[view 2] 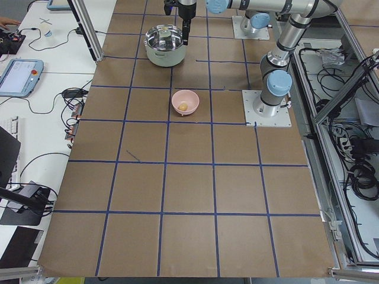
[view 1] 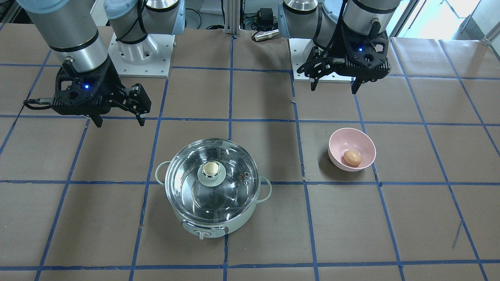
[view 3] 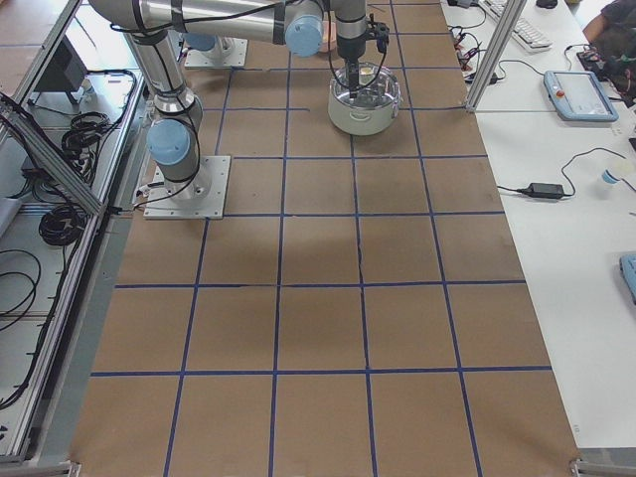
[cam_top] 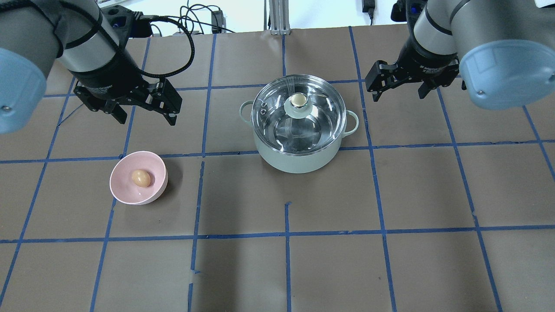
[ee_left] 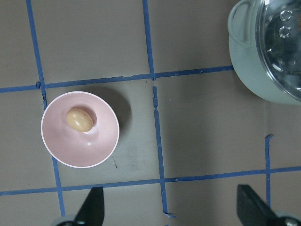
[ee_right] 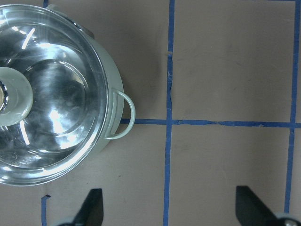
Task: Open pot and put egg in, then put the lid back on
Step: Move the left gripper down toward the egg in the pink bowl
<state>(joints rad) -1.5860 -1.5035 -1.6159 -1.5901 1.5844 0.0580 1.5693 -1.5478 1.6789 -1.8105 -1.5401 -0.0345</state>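
Observation:
The mint-green pot (cam_top: 299,158) stands at mid-table with the glass lid (cam_top: 277,125) on it, its beige knob (cam_top: 298,100) at the centre. The tan egg (cam_top: 141,177) lies in a pink bowl (cam_top: 123,190) to the pot's left in the overhead view. My left gripper (cam_top: 145,119) is open and empty, hovering above the table near the bowl. My right gripper (cam_top: 399,95) is open and empty, raised beside the pot's right handle. The left wrist view shows the egg (ee_left: 79,119) in the bowl and the pot (ee_left: 254,75). The right wrist view shows the lid (ee_right: 61,94).
The table is brown paper with a blue tape grid (cam_top: 286,234). The arm bases (view 1: 140,54) stand at the robot's edge of the table. Monitors, cables and a pendant lie on side benches beyond the table's far edge (view 3: 556,99).

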